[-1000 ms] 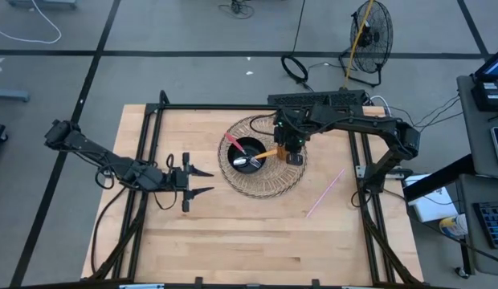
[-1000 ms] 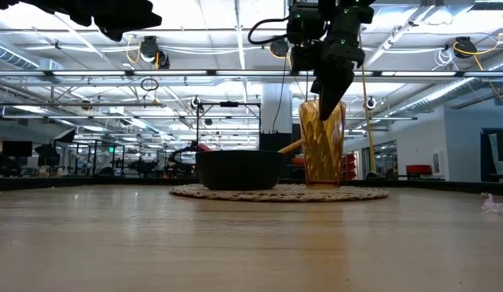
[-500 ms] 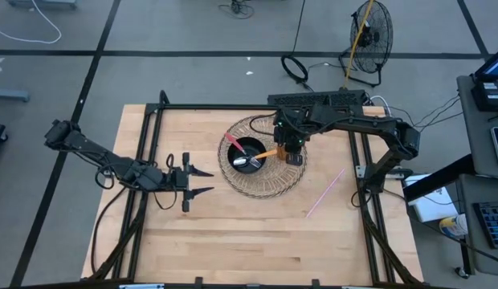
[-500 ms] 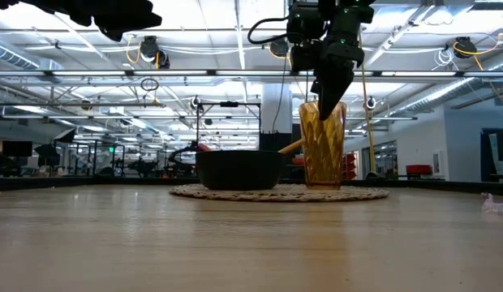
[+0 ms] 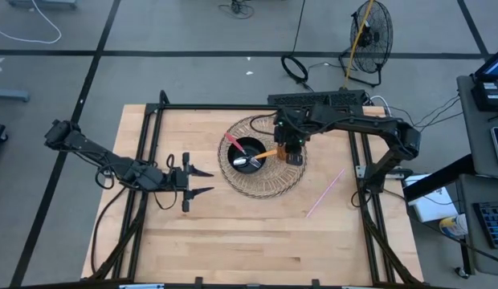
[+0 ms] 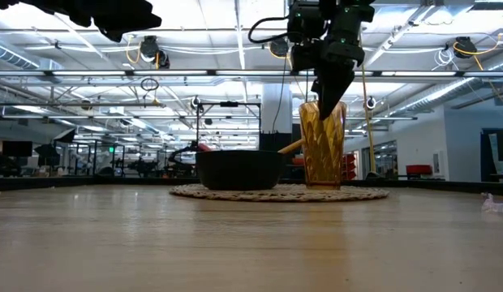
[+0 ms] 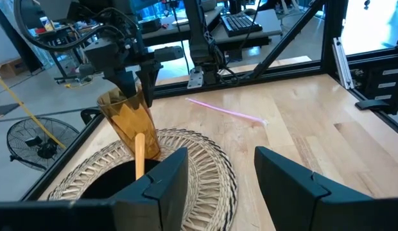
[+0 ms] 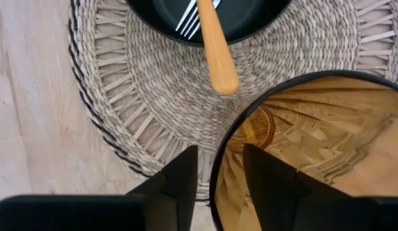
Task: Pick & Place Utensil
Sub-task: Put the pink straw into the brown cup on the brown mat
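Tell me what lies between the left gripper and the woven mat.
In the high view, only bare table separates the left gripper from the woven mat; nothing sits in that stretch.

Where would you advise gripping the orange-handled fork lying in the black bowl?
Probably the orange handle, near its free end. It rises out over the rim of the black bowl toward the amber glass, above the woven mat, with the tines down inside. Come from above, fingers across the handle's width.
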